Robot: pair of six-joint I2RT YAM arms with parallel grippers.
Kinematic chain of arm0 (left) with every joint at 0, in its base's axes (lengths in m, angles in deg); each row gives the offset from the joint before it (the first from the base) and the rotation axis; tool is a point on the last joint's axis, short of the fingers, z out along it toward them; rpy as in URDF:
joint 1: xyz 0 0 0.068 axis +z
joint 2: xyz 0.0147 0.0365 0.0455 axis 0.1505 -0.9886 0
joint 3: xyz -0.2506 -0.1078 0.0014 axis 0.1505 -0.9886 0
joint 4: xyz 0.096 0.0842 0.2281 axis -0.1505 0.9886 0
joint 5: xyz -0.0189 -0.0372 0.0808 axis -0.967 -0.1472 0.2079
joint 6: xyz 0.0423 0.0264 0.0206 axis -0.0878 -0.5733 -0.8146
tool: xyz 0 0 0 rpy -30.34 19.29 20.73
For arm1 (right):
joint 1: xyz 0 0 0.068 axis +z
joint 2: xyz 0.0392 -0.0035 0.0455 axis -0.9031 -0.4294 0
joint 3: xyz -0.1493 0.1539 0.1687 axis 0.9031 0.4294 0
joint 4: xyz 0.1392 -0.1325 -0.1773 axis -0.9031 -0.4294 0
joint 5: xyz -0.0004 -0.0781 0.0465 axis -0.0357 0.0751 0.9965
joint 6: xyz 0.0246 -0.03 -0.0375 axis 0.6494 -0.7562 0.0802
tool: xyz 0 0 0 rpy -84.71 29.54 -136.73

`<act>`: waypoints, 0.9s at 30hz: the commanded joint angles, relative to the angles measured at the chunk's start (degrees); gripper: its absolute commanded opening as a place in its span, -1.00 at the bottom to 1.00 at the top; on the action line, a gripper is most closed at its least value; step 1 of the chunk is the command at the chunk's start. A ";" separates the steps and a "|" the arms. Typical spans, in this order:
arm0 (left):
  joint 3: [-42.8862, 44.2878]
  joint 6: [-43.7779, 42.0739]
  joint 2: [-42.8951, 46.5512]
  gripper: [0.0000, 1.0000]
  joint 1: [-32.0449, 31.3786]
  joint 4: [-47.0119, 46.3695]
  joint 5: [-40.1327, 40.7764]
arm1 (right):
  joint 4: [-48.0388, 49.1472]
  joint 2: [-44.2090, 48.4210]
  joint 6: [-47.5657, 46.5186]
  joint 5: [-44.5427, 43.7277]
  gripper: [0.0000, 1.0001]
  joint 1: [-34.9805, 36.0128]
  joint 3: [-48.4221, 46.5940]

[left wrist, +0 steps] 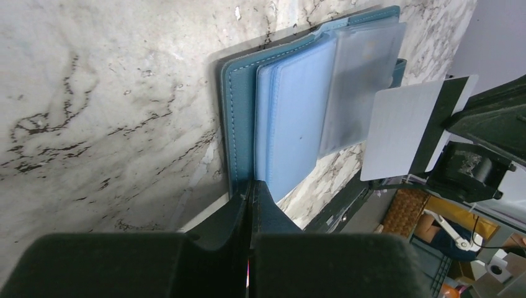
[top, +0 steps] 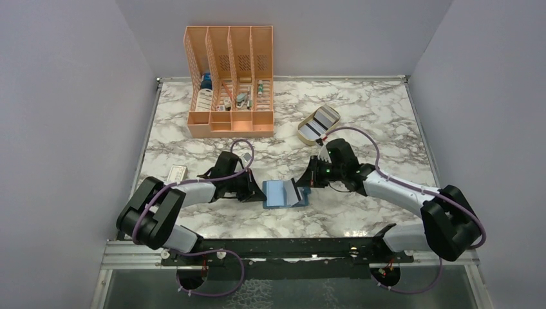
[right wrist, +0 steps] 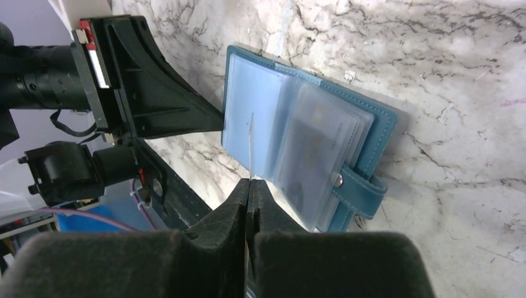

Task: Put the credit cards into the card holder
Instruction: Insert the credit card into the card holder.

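Note:
The teal-blue card holder [top: 283, 194] lies open on the marble table, its light blue slots facing up. It also shows in the left wrist view [left wrist: 291, 105] and the right wrist view [right wrist: 298, 136]. My left gripper [top: 255, 191] is shut on the holder's left cover edge [left wrist: 239, 180]. My right gripper [top: 308, 182] is shut on a pale credit card [left wrist: 403, 130], held upright on its edge over the inner slots. In the right wrist view the card [right wrist: 251, 146] is edge-on. More striped credit cards [top: 326, 118] lie in the beige oval tray [top: 304, 132].
An orange slotted file rack [top: 230, 80] with small items stands at the back left. A small white box [top: 177, 172] lies near the left arm. The holder's strap with its stud [right wrist: 356, 186] sticks out to the right.

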 commanded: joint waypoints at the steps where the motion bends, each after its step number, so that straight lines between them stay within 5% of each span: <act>1: -0.32 -0.97 -0.67 -1.00 -0.29 -0.38 1.88 | 4.77 -1.37 1.32 -2.98 -0.98 0.26 0.33; 27: -1.73 -2.03 0.62 -1.00 -1.05 4.46 5.61 | 15.26 -10.77 4.90 -2.20 -0.98 0.26 4.87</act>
